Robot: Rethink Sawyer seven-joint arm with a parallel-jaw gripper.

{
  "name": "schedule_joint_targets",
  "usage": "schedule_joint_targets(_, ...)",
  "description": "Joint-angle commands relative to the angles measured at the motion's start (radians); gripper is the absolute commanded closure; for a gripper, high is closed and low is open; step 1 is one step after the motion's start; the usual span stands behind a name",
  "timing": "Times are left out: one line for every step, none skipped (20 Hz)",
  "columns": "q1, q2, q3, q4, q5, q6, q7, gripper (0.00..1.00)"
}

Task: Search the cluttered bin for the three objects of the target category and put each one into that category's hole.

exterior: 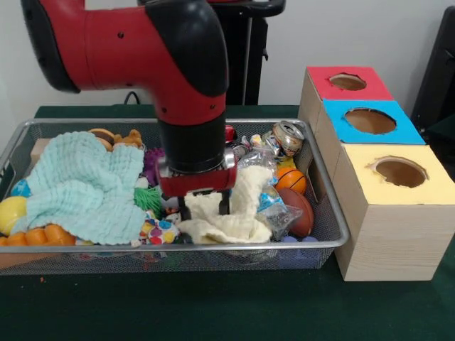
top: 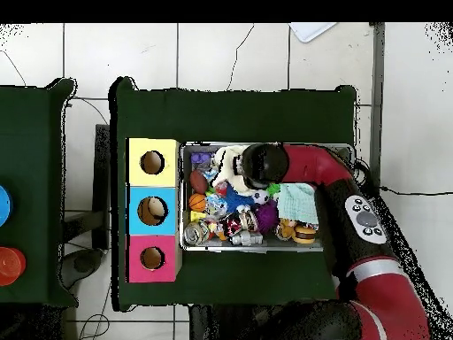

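The wire mesh bin (exterior: 341,231) is full of clutter; it also shows in the overhead view (top: 265,249). My gripper (exterior: 203,207) is down in the bin's front middle, open, with its fingers (exterior: 185,208) astride a raised fold of the plain cream cloth (exterior: 238,213). One white ruffled fabric piece with a multicolour print (exterior: 160,231) lies just left of the gripper by the bin's front wall. No other such piece shows. The mint waffle cloth (exterior: 85,185) covers the bin's left part. The yellow-topped box's hole (exterior: 400,172) is at the right, outside the bin, and is seen from above too (top: 152,162).
The blue-topped box (exterior: 370,121) and the red-topped box (exterior: 348,82) stand behind the yellow one. A can (exterior: 288,135), a small basketball (exterior: 291,179) and a brown football (exterior: 302,213) lie at the bin's right end. Orange balls (exterior: 35,234) lie at its left front.
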Motion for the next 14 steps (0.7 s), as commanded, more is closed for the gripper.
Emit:
schedule_joint_targets(-0.024, 0.107, 0.048, -0.326, -0.052, 0.192, -0.262, 0.0)
schedule_joint_targets(-0.024, 0.113, 0.049, -0.339, -0.048, 0.209, -0.258, 0.0)
schedule_joint_targets(-0.023, 0.118, 0.048, -0.353, -0.048, 0.234, -0.263, 0.0)
schedule_joint_targets(-0.024, 0.122, 0.05, -0.367, -0.044, 0.259, -0.268, 0.0)
schedule_joint_targets(-0.028, 0.128, 0.052, -0.374, -0.042, 0.272, -0.27, 0.0)
schedule_joint_targets(-0.032, 0.134, 0.056, -0.389, -0.045, 0.279, -0.282, 0.0)
schedule_joint_targets(-0.034, 0.142, 0.055, -0.398, -0.047, 0.284, -0.279, 0.0)
schedule_joint_targets(-0.037, 0.15, 0.054, -0.406, -0.049, 0.29, -0.277, 0.0)
schedule_joint_targets(-0.04, 0.154, 0.052, -0.401, -0.059, 0.29, -0.291, 0.0)
schedule_joint_targets(-0.043, 0.158, 0.051, -0.397, -0.069, 0.29, -0.306, 0.0)
schedule_joint_targets(-0.046, 0.162, 0.05, -0.393, -0.079, 0.291, -0.32, 0.0)
schedule_joint_targets(-0.044, 0.166, 0.046, -0.396, -0.083, 0.291, -0.312, 0.0)
schedule_joint_targets(-0.041, 0.166, 0.039, -0.394, -0.093, 0.292, -0.313, 1.0)
schedule_joint_targets(-0.037, 0.165, 0.032, -0.398, -0.099, 0.304, -0.313, 1.0)
